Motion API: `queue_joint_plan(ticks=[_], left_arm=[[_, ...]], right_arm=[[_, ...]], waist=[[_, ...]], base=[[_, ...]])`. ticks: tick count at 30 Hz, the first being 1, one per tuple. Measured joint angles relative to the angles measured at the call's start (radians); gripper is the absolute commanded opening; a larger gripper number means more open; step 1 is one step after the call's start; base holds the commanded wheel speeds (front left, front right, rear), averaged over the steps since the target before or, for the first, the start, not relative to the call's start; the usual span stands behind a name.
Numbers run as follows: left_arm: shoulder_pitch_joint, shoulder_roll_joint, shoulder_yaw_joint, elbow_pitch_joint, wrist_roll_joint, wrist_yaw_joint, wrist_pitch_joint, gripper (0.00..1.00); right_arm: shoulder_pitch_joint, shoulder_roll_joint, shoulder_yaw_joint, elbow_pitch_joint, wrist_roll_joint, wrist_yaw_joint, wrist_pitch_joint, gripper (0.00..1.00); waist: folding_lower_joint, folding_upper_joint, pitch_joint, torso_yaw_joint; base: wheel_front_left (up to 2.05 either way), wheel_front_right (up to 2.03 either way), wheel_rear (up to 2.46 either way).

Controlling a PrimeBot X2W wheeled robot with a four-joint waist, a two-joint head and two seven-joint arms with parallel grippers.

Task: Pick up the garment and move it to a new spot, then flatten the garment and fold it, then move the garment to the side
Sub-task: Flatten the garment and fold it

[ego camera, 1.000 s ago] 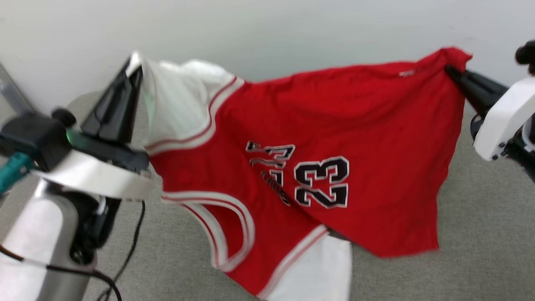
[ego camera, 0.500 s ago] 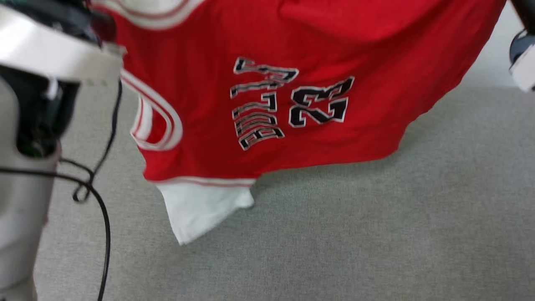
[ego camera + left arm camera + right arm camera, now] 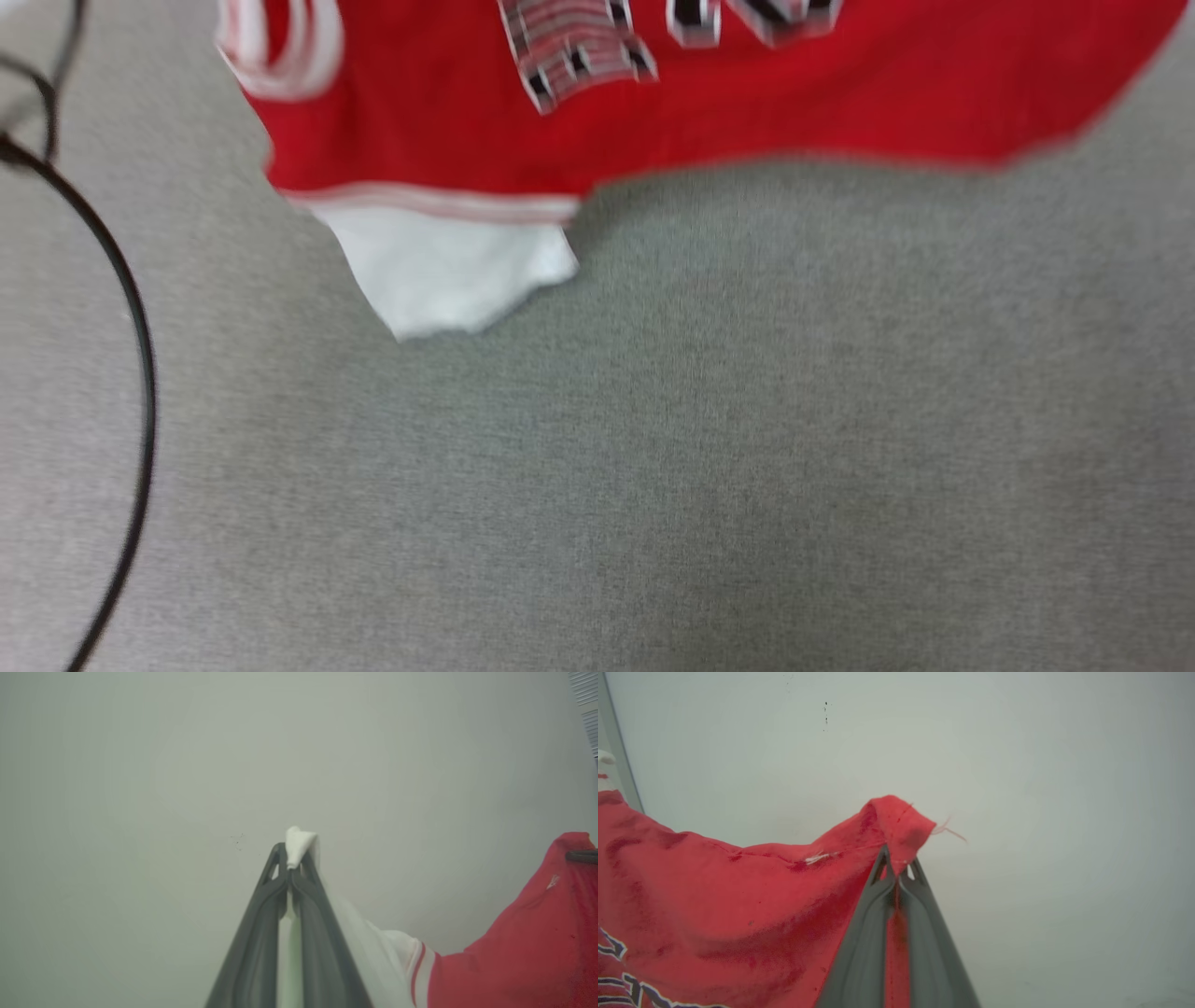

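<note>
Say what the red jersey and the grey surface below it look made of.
The garment: thin matte fabric, probably a synthetic knit; it drapes and bunches in soft folds, with a loose thread at one corner. The grey surface: perhaps short-pile carpet or felt, by its fine speckled, dull texture.

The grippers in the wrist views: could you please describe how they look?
The left gripper has two long, dark grey fingers that taper to a narrow tip, with small triangular cut-outs near the ends. The right gripper looks the same. A thin black cable curves along the head view's left.
</note>
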Motion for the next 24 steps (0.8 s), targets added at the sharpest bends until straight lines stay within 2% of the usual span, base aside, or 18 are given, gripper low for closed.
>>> queue_joint_plan(ticks=[2,3,6,12,18,24], left_arm=[[-0.123,-0.003,-0.024,0.064,0.004,-0.001,-0.013,0.00],[-0.123,-0.003,-0.024,0.064,0.004,-0.001,-0.013,0.00],[-0.271,-0.022,-0.050,0.151,0.002,-0.007,-0.042,0.00],[-0.427,-0.030,-0.083,0.244,-0.005,-0.007,-0.082,0.00],[-0.508,-0.017,-0.139,0.326,-0.036,-0.007,-0.134,0.00],[-0.479,-0.003,-0.201,0.376,-0.078,-0.007,-0.183,0.00]], right_arm=[[-0.126,0.021,-0.007,0.066,-0.035,0.000,-0.011,0.00],[-0.126,0.021,-0.007,0.066,-0.035,0.000,-0.011,0.00],[-0.273,0.037,0.004,0.156,-0.080,0.000,-0.046,0.00],[-0.452,0.045,0.018,0.286,-0.124,0.000,-0.110,0.00],[-0.561,0.049,0.072,0.423,-0.141,0.000,-0.181,0.00],[-0.561,0.033,0.133,0.501,-0.107,0.000,-0.229,0.00]], waist=[[0.0000,0.0000,0.067,-0.004],[0.0000,0.0000,0.067,-0.004],[0.0001,0.0000,0.149,-0.007],[0.0001,0.0000,0.225,-0.008],[0.0000,0.0000,0.276,-0.002],[0.0000,0.0000,0.318,0.005]], base=[[0.00,0.00,0.00],[0.00,0.00,0.00],[0.00,0.00,0.00],[0.00,0.00,0.00],[0.00,0.00,0.00],[0.00,0.00,0.00]])
